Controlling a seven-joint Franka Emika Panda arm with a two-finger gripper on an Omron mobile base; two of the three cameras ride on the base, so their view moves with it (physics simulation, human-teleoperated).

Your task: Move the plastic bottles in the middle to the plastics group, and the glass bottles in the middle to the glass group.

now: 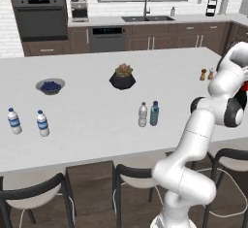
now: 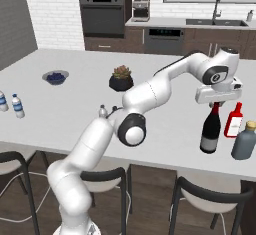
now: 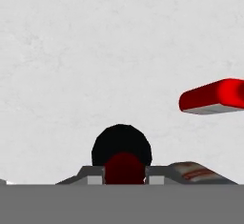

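My tool (image 2: 216, 103) is clenched on the red foil neck of the dark wine bottle (image 2: 210, 131), which stands upright near the right end of the white counter (image 2: 65, 104); looking down along my fingers, the bottle's red top sits squeezed between the two tips with its black shoulder round beneath. Just beside the wine bottle, to its right, stands the bright red bottle (image 2: 234, 120) with a white patch, and a squat grey bottle (image 2: 244, 141) with a pale cap sits next to that, nearer the counter's front edge. Well apart, in the middle of the counter, the clear greyish bottle (image 1: 142, 115) and the teal bottle (image 1: 154, 113) stand side by side, almost touching. Far off at the left end are the two water bottles (image 1: 42, 123) with blue caps and blue bands. Behind the middle pair sits a dark potted plant (image 1: 122, 77), and a bowl of blueberries (image 1: 50, 86) lies to its left.
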